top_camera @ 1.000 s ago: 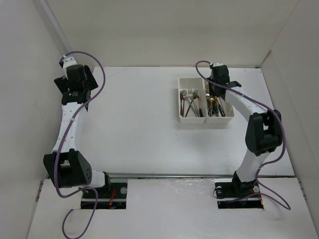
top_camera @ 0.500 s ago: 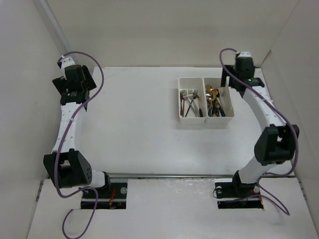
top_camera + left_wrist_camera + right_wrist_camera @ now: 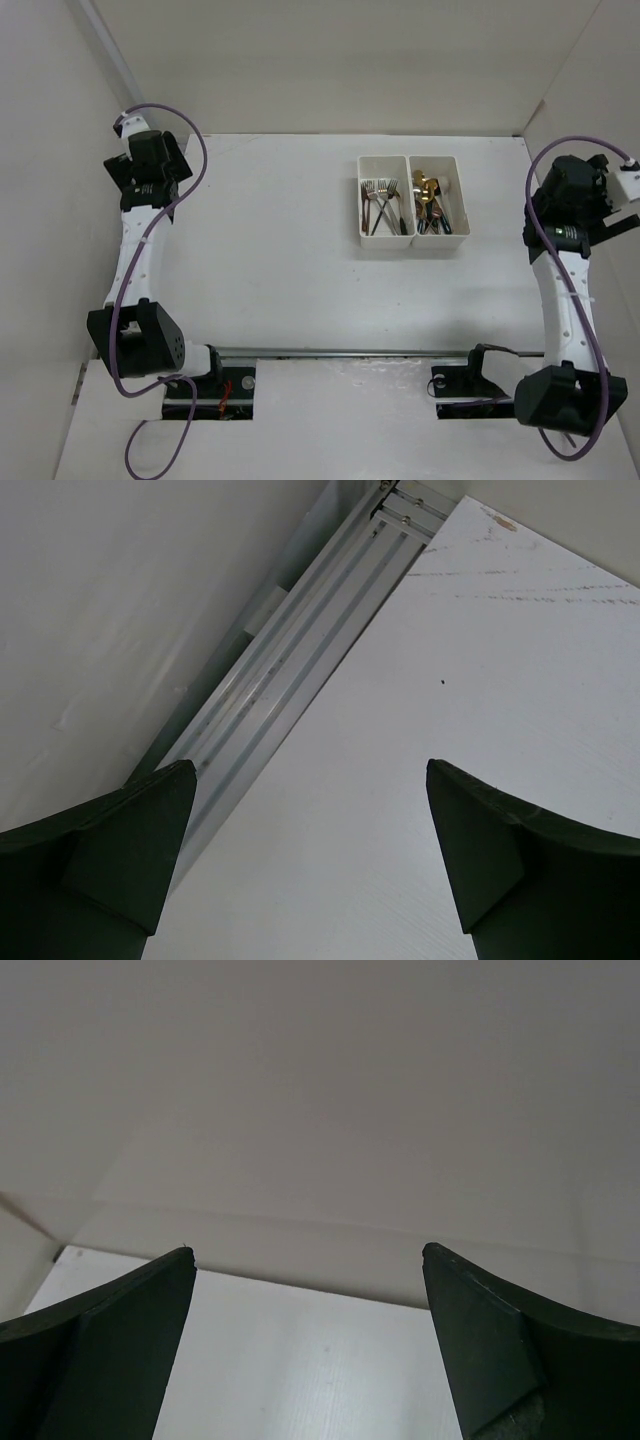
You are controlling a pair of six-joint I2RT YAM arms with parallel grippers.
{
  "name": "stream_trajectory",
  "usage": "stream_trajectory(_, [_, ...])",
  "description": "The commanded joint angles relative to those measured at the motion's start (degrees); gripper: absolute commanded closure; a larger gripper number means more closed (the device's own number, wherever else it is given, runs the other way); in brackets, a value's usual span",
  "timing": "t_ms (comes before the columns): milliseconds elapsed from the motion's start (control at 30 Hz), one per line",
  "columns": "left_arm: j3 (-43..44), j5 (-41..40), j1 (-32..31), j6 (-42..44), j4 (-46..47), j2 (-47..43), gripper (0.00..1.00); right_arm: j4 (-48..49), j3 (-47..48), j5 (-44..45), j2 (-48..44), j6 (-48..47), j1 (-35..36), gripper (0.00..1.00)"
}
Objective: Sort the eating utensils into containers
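Observation:
The containers (image 3: 386, 243), two adjoining white bins, sit at the back right of the table. Several eating utensils lie inside: forks (image 3: 378, 200) in the left bin, gold and dark-handled spoons (image 3: 432, 203) in the right bin. My right gripper (image 3: 562, 196) hangs at the table's right edge, well away from the bins. In the right wrist view it (image 3: 308, 1255) is open and empty, facing the wall. My left gripper (image 3: 145, 165) is at the far back left. The left wrist view shows it (image 3: 310, 780) open and empty over bare table.
White walls enclose the table on the left, back and right. An aluminium rail (image 3: 290, 670) runs along the foot of the left wall beside my left gripper. Both arm bases (image 3: 330, 385) stand at the near edge.
My right gripper has left the right bin and swung out to the table's right edge, opening on the way. The left arm has not moved.

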Motion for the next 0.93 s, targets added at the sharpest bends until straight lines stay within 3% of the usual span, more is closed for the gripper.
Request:
stream_trajectory(0, [-0.56,-0.15,0.36,-0.19,1.93,-0.82,0.01,2.65,-1.89,8.96,-2.89,6.07,0.44,0.0])
stream_trajectory(900, [-2.67,2.14,0.36,-0.72,2.46,-3.02,0.01,3.88,-4.18,0.08,-4.03,10.82,0.44,0.0])
